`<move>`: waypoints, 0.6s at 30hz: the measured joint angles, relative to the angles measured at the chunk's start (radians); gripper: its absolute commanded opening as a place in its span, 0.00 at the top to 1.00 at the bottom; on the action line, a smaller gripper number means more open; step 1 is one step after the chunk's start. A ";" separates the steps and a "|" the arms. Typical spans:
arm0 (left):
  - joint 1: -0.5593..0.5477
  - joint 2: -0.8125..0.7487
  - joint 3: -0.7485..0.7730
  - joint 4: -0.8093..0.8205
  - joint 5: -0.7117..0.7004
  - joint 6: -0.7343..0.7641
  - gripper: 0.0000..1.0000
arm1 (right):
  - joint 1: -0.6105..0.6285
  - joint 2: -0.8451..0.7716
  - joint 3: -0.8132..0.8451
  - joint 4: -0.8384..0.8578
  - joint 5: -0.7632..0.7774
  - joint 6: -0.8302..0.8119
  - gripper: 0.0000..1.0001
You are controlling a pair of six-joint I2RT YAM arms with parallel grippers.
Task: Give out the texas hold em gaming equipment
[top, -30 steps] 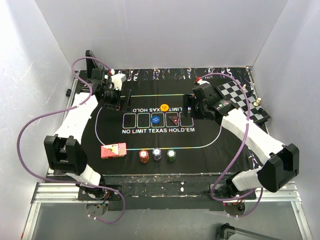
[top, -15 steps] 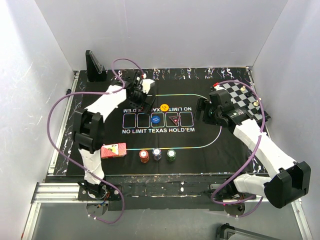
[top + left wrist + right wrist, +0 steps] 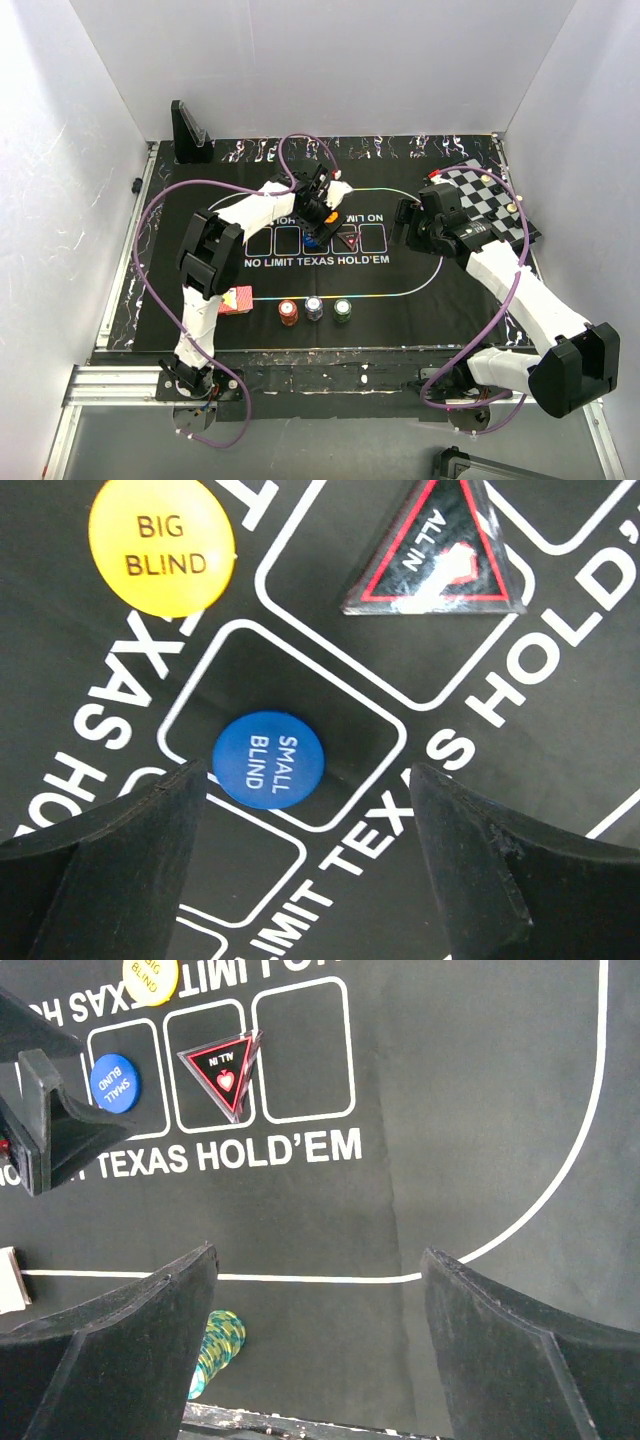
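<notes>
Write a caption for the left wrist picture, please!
Open left gripper over the blue button, with the yellow button and triangle marker nearby.

Overhead, wrist close-ups; shared blue chip (image 3: 267, 759)

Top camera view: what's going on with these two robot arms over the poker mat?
Two arms are laying out poker gear on a black Texas Hold'em mat. The left gripper hangs open right over the blue SMALL BLIND button, which lies in a printed box. The yellow BIG BLIND button and triangular ALL IN marker lie close by. The right gripper, open and empty, hovers further right. Three chip stacks and the card deck sit untouched near the front edge.
</notes>
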 measured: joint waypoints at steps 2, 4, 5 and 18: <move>0.000 0.004 0.000 0.018 -0.015 0.009 0.27 | -0.001 0.000 0.000 0.000 0.000 0.002 0.14; 0.000 0.005 0.000 0.035 -0.032 0.018 0.34 | -0.002 0.000 0.000 0.003 -0.001 0.004 0.15; 0.000 0.005 0.000 0.045 -0.039 0.022 0.36 | -0.002 0.000 0.000 0.004 -0.001 0.005 0.16; -0.018 0.022 -0.010 0.105 -0.072 0.065 0.41 | -0.002 -0.015 -0.019 0.028 -0.016 0.012 0.20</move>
